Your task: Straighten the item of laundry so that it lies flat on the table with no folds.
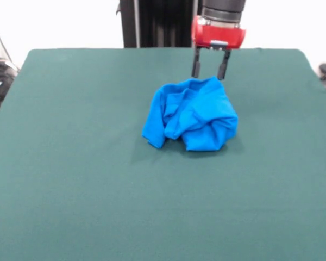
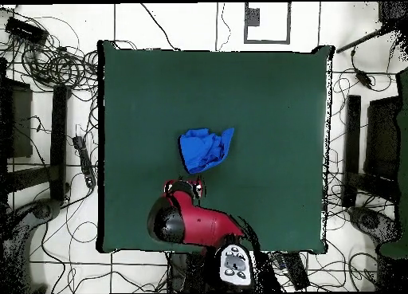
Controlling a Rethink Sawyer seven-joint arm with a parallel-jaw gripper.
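Observation:
The item of laundry (image 1: 191,114) is a bright blue T-shirt, crumpled into a bunched heap near the middle of the dark green table (image 1: 70,163). No print shows on it. It also shows in the overhead view (image 2: 205,149). My gripper (image 1: 210,69) hangs open just behind the far top edge of the heap, its two dark fingers (image 1: 196,65) apart and holding nothing. In the overhead view the gripper (image 2: 184,183) sits just on the robot's side of the shirt.
The table (image 2: 271,92) stretches wide on all sides of the shirt. The black pedestal (image 1: 157,24) stands at the far edge. Cables and dark equipment (image 2: 48,60) lie on the floor around the table.

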